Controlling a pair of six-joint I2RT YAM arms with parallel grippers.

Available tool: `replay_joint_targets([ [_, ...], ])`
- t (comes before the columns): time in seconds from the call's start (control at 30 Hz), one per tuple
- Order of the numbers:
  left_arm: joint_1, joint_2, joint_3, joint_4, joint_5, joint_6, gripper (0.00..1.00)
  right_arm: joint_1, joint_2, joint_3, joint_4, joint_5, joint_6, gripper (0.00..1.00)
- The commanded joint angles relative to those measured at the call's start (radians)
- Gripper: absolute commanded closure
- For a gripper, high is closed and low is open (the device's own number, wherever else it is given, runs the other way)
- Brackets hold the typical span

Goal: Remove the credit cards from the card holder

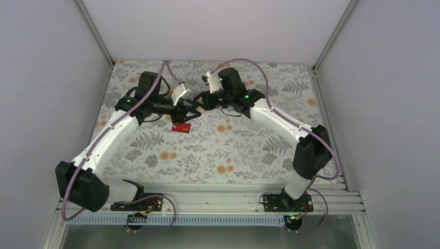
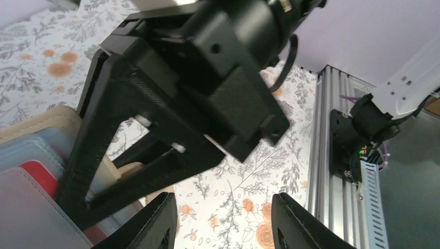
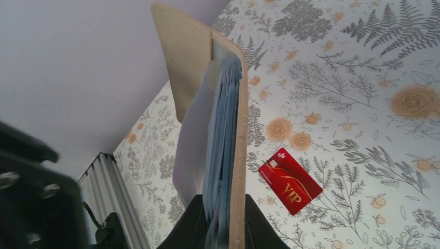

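Observation:
My right gripper (image 3: 223, 220) is shut on the lower edge of the card holder (image 3: 228, 119), holding it upright above the table; it is tan outside and pale blue-grey inside. From above, the card holder (image 1: 180, 93) hangs between the two grippers. One red credit card (image 2: 37, 175) sits in a pocket of the card holder (image 2: 36, 135). Another red credit card (image 3: 290, 180), marked VIP, lies flat on the cloth below (image 1: 181, 127). My left gripper (image 2: 223, 220) is open and empty, right beside the holder and the right gripper (image 1: 200, 100).
A floral cloth (image 1: 238, 150) covers the table. An aluminium rail (image 1: 218, 199) with both arm bases runs along the near edge. Pale enclosure walls (image 1: 46, 78) stand on the left, right and back.

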Motion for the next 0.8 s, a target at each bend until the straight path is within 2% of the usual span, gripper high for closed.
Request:
replay_joint_targets([
  [0.0,-0.004,0.035,0.04,0.016,-0.089,0.011,0.55,0.004,-0.062,-0.019,0.06,-0.058,0.019,0.96],
  [0.1,-0.003,0.013,0.007,0.06,-0.202,0.017,0.56,0.004,-0.088,-0.032,0.067,-0.068,0.023,0.96],
  [0.33,0.0,0.017,-0.019,0.059,-0.309,0.058,0.55,0.004,-0.1,-0.032,0.077,-0.101,0.019,0.96],
  [0.53,0.039,0.0,-0.011,0.073,-0.483,0.048,0.55,0.004,-0.138,-0.045,0.063,-0.073,0.014,0.96],
  [0.77,0.077,-0.01,-0.001,0.095,-0.56,0.041,0.55,0.004,-0.148,-0.047,0.065,-0.089,0.014,0.96],
])
